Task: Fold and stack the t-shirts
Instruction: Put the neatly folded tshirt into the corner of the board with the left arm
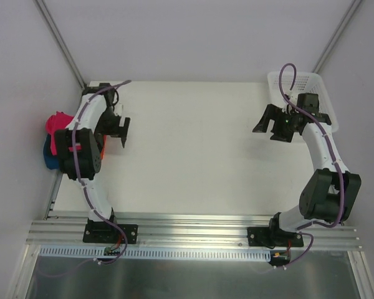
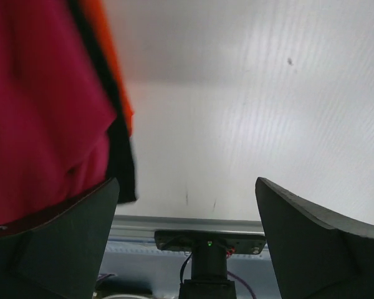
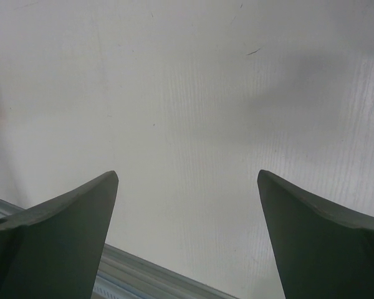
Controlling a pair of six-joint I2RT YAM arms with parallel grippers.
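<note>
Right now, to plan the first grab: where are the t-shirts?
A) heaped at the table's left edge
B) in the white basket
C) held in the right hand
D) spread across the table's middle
A: the t-shirts lie heaped at the left edge of the table, far from the basket.

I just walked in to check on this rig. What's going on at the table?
Neither arm holds anything. The left gripper hangs open beside the t-shirts, which are bunched at the left edge of the table, crimson-pink on top with blue, orange and black showing. The right gripper hangs open over bare tabletop near the white mesh basket. No shirt is spread out for folding.
</note>
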